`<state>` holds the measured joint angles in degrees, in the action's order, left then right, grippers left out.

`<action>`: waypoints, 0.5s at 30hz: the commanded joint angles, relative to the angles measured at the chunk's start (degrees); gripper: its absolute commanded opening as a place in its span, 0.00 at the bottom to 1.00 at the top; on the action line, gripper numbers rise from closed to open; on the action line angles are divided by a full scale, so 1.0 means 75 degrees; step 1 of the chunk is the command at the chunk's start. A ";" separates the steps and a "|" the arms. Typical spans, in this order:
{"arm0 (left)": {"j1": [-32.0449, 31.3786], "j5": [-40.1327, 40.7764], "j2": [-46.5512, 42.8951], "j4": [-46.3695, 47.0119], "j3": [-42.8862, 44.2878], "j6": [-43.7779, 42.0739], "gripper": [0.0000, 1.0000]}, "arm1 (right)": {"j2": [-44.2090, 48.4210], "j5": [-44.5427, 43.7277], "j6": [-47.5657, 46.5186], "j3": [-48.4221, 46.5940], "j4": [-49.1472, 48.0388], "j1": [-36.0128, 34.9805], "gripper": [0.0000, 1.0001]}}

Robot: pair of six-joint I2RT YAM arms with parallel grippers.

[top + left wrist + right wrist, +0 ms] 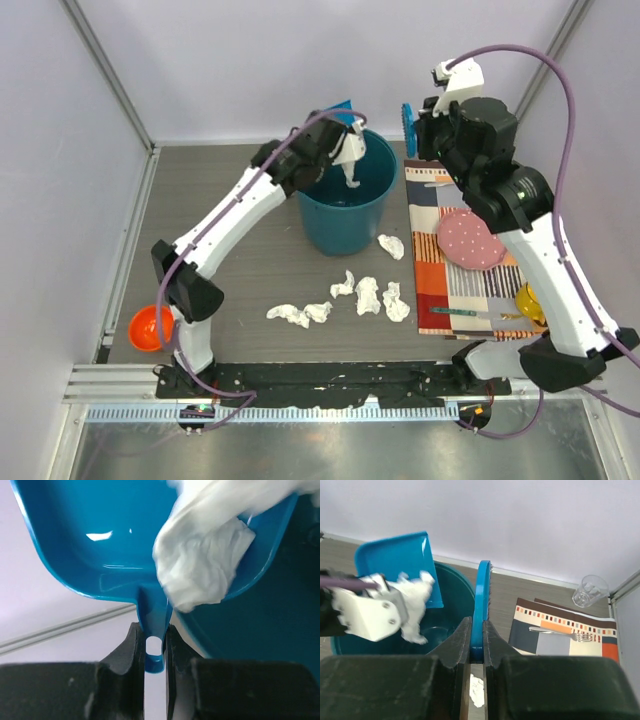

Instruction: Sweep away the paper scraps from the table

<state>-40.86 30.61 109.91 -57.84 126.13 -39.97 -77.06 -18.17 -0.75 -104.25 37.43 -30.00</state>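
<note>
Paper scraps (340, 300): from above, mostly lying on the counter (250, 270), just near of the bin (345, 215). Left wrist view: left end effector (154, 635) clamping the dustpan (90, 545) handle, tipping a wad (200, 565) binward; next, calling for another low sweep. Right wrist view: right end effector (477, 630) pinching the brush (481, 595), grip unclear from above.

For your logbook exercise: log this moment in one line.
left claw: dustpan tipping paper into bin; right claw: brush; table: scraps left
</note>
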 commanded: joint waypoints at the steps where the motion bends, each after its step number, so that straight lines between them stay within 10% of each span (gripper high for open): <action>1: -0.0387 0.2232 -0.0964 0.2998 -0.1369 -0.1911 0.00 | 0.0758 -0.0179 -0.0216 0.0025 -0.0562 -0.0020 0.01; 7: -0.0950 0.3066 -0.1505 0.6561 -0.3491 -0.4326 0.00 | 0.0934 0.0032 -0.0193 -0.0022 -0.0163 -0.0031 0.01; 15: -0.0565 0.1933 -0.1880 0.3511 -0.2019 -0.1766 0.00 | 0.1285 0.0580 0.0088 -0.0268 0.0283 -0.0020 0.01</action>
<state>-47.72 49.06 101.30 -21.89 101.62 -63.75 -69.97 -18.00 -1.21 -103.88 39.20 -30.00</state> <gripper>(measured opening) 0.156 0.146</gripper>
